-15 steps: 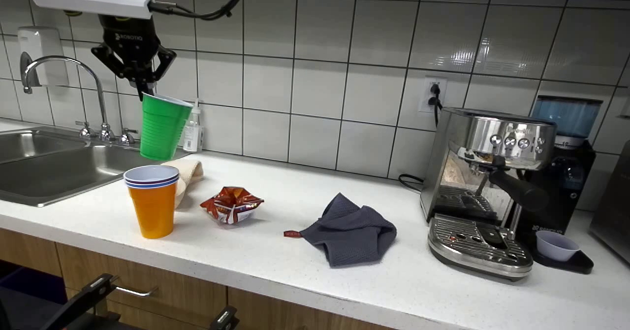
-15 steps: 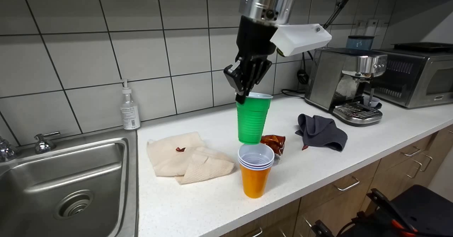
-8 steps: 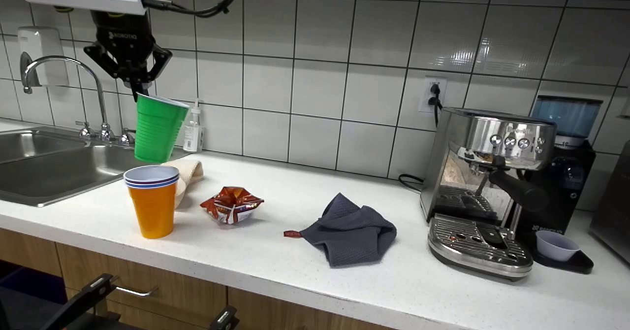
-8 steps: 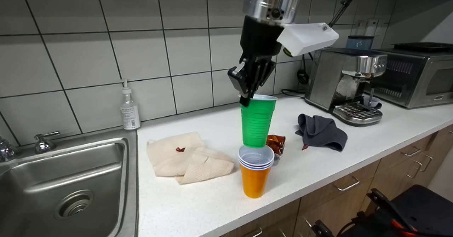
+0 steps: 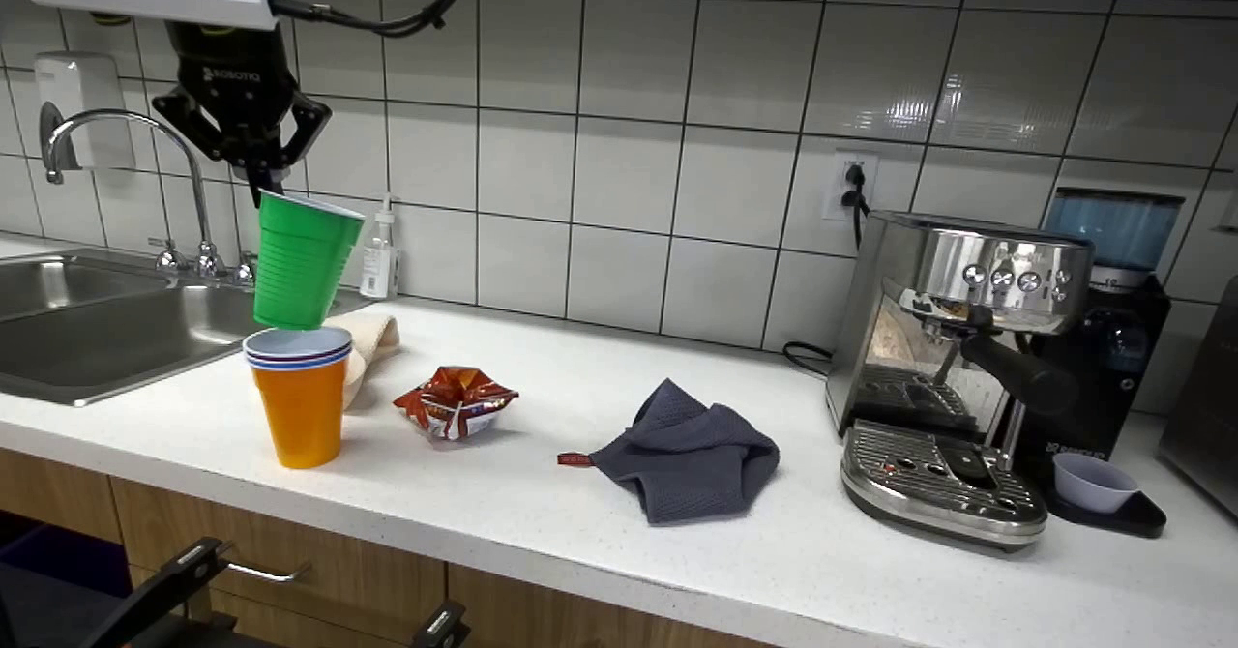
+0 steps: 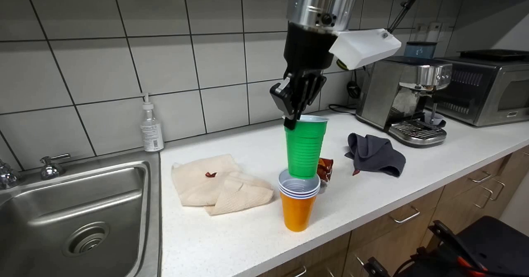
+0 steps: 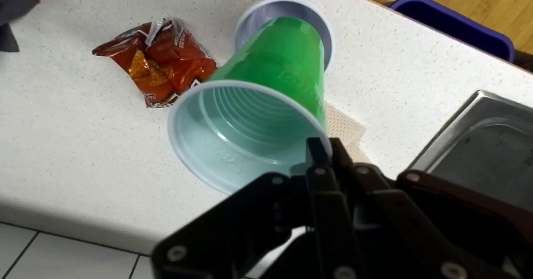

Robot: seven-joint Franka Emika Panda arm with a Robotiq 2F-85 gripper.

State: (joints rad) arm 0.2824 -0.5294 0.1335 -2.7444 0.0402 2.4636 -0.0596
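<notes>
My gripper is shut on the rim of a green plastic cup, one fingertip inside the cup and one outside. The gripper shows in both exterior views. The green cup, white inside, hangs tilted in both exterior views. Its base is at the mouth of a stack of cups with an orange outer cup standing upright on the counter. I cannot tell whether the base touches the stack. An open red chip bag lies beside the stack.
A beige cloth lies between the stack and the steel sink. A dark grey cloth lies further along the counter, before the coffee machine. A soap bottle stands by the tiled wall.
The gripper and the green cup have moved sideways and down together. The cup's base is now closer to the mouth of the orange stack. The other things have not moved.
</notes>
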